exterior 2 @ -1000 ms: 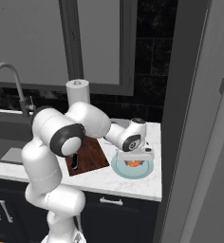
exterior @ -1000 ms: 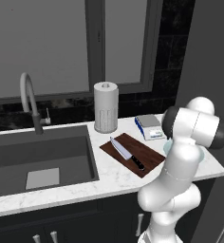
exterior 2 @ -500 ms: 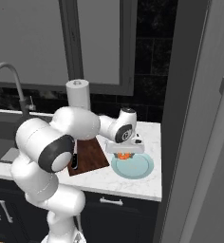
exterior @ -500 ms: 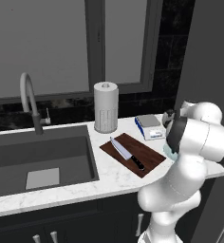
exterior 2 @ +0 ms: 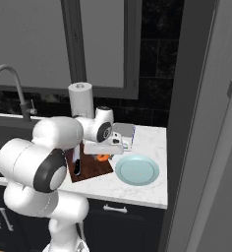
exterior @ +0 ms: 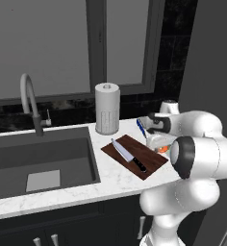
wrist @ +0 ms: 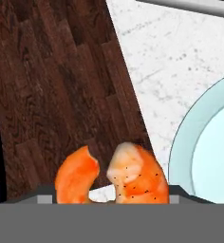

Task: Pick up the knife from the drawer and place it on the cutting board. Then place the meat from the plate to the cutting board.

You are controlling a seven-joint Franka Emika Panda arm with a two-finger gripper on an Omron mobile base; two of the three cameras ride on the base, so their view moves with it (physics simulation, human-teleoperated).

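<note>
White marble-patterned counter [exterior: 110, 180] carried every item of the task, beside a dark sink [exterior: 41, 166] with a grey faucet [exterior: 30, 103]. The arm reached across the counter's right end at low height, so that its load travelled close above the surface.

The cutting board [exterior: 134, 155], dark reddish-brown wood, lay flat just right of the sink and in front of a grey cylindrical canister [exterior: 107, 108]. The knife [exterior: 128, 155] rested diagonally on the board, blade toward the canister and black handle toward the counter's front edge. This part of the task was judged complete. The knife occupied the board's left portion, leaving bare wood on the right for the second item.

The plate [exterior 2: 137, 170], pale blue and round, sat on the counter just right of the board and held nothing. In the hand view its rim [wrist: 199, 142] curved in at the right, with a strip of marble between it and the board [wrist: 57, 85].

The gripper [exterior 2: 108, 147] was positioned over the board's right edge, between board and plate. Its fingers were clamped on the meat [wrist: 116, 175], an orange-red piece with a pale patch; the fingertips themselves were hidden behind it. The meat [exterior 2: 103, 157] was held clear of both surfaces, over the board's near corner. The remaining step was judged to be lowering it onto the bare wood, away from the knife handle, and releasing it.
</note>
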